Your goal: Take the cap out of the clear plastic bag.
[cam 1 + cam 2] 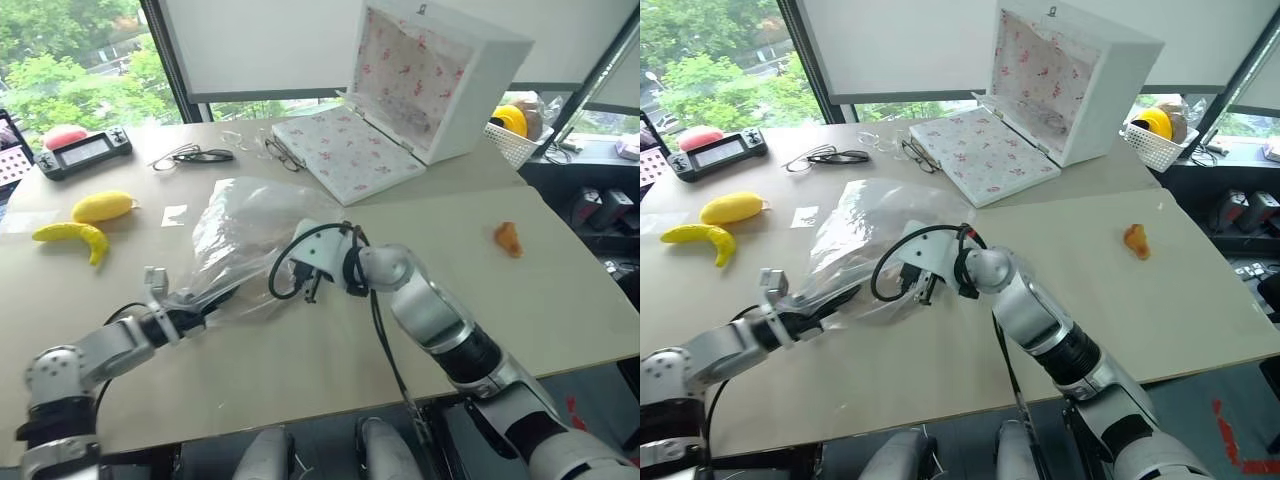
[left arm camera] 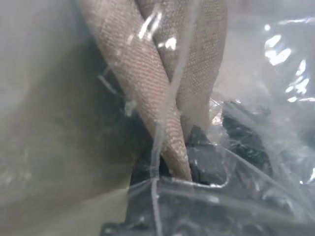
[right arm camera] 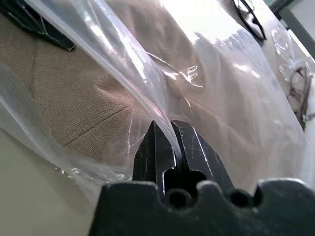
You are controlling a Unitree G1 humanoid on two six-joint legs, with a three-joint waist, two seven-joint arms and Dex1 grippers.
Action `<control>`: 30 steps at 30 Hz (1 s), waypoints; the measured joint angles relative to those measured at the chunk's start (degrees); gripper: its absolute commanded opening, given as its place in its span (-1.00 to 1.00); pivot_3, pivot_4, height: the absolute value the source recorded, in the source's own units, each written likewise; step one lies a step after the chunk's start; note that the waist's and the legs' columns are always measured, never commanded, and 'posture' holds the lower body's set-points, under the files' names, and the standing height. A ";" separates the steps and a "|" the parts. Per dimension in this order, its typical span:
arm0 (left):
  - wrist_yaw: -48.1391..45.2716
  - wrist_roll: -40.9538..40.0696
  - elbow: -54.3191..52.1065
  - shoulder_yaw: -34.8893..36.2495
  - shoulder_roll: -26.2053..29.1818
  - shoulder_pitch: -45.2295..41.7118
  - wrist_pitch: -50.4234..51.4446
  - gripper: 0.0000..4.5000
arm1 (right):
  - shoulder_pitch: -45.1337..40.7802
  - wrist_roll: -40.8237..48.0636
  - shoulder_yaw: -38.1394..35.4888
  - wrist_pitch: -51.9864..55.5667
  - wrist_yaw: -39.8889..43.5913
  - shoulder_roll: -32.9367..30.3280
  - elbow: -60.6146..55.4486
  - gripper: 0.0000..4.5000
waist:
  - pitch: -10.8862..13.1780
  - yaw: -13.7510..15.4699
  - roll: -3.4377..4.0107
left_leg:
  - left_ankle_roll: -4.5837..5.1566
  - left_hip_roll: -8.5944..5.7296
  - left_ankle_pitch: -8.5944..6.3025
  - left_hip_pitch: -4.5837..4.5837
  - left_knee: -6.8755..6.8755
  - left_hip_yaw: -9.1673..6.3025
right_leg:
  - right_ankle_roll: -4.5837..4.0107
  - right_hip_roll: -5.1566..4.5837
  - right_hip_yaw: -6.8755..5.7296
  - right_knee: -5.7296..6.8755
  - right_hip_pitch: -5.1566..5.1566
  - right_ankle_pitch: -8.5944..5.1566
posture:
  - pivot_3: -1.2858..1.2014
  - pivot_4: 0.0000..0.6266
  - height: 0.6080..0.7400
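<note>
Grippers are both working at the clear plastic bag (image 1: 245, 240), which is lying on the worktop (image 1: 560, 300) a little toward its left side, well away from every edge. The cap (image 3: 74, 103) is sitting inside the bag, its beige panelled fabric showing through the film. The left gripper (image 1: 200, 312) is reaching in at the bag's near end, and its fingers (image 2: 197, 167) are pinching a fold of the cap's fabric with film crumpled around them. The right gripper (image 3: 170, 147) is coming from the right side of the bag, and its fingers are pressed together on a pulled-up ridge of the plastic. A banana (image 1: 72, 238) and a lemon (image 1: 102, 206) are lying near the left edge. An open white box (image 1: 420, 90) is standing at the far edge, with glasses (image 1: 195, 155) beside it.
</note>
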 measured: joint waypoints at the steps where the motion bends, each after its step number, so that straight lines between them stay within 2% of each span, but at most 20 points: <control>1: 1.38 1.72 0.20 -0.15 -1.72 -1.53 -1.71 -0.99 | 0.00 -0.17 -0.26 0.19 -0.12 0.01 0.00 -1.00 | 0.00 0.09 -0.01 | 0.00 0.01 0.00 0.00 0.01 -0.02 | -0.01 0.00 -0.01 -0.02 0.01 0.02 | 0.03 -0.52 1.00; 3: 4.82 6.11 0.61 -0.47 -5.98 -5.09 -6.58 -0.99 | -0.09 -0.25 -0.54 0.56 -0.17 0.41 -0.06 -1.00 | -0.03 0.16 -0.05 | -0.01 0.01 0.01 0.01 0.01 -0.01 | -0.04 -0.04 -0.02 -0.04 0.02 0.05 | 0.03 -0.52 1.00; 7: 9.80 9.06 -0.24 0.09 -11.86 -7.83 -10.83 -0.99 | -0.10 0.34 -0.54 1.71 0.81 1.46 -0.48 -1.00 | -0.03 -0.18 -0.06 | -0.01 0.00 0.00 0.01 0.01 -0.02 | -0.02 -0.06 -0.02 -0.03 0.02 0.06 | 0.03 -0.52 1.00; 12: 14.89 10.84 -2.28 0.97 -17.38 -8.82 -13.52 -0.99 | -0.15 1.63 0.86 1.80 4.10 1.88 -4.09 -1.00 | -0.04 -0.28 -0.07 | 0.00 -0.01 0.01 0.05 0.04 -0.03 | 0.01 -0.06 -0.03 -0.01 0.09 0.06 | 0.03 -0.52 1.00; 14: 15.43 11.73 -3.89 0.68 -17.95 -8.59 -13.43 -0.99 | -0.52 1.70 0.87 1.80 3.85 3.20 -3.60 -1.00 | -0.04 -0.28 -0.07 | 0.00 -0.02 0.01 0.05 0.08 -0.02 | 0.02 -0.05 -0.03 -0.01 0.11 0.07 | 0.03 -0.52 1.00; 17: 14.25 12.36 -7.88 -0.84 -17.40 -7.15 -11.23 -0.99 | -3.35 2.03 -2.35 1.91 0.59 6.62 0.18 -1.00 | -0.04 -0.35 -0.07 | 0.00 -0.03 0.02 0.06 0.08 -0.02 | 0.02 -0.04 -0.02 0.03 0.09 0.08 | 0.03 -0.52 1.00; 21: 12.43 11.70 -10.24 -1.22 -15.33 -5.92 -7.77 -0.99 | -5.98 1.95 -5.49 1.91 -1.71 7.36 3.60 -1.00 | -0.04 -0.27 -0.08 | 0.02 -0.06 0.00 0.01 0.08 -0.03 | 0.01 -0.03 -0.05 0.02 0.07 0.08 | 0.03 -0.52 1.00; 24: 9.57 9.70 -10.63 -0.91 -10.94 -4.81 -4.08 -0.99 | -6.13 1.89 -5.70 1.86 -2.41 7.18 5.22 -1.00 | -0.04 -0.52 -0.07 | 0.04 -0.03 -0.02 -0.05 0.05 -0.03 | 0.01 -0.01 -0.05 0.02 -0.04 0.07 | 0.03 -0.52 1.00; 30: 5.52 -1.40 -7.01 2.40 -1.92 -3.86 3.38 -0.99 | -5.59 1.78 -5.69 1.52 -2.51 5.84 5.39 -1.00 | -0.03 -0.98 -0.06 | 0.05 0.00 -0.02 -0.08 0.03 -0.07 | 0.00 0.01 -0.04 0.02 -0.12 0.07 | 0.03 -0.52 1.00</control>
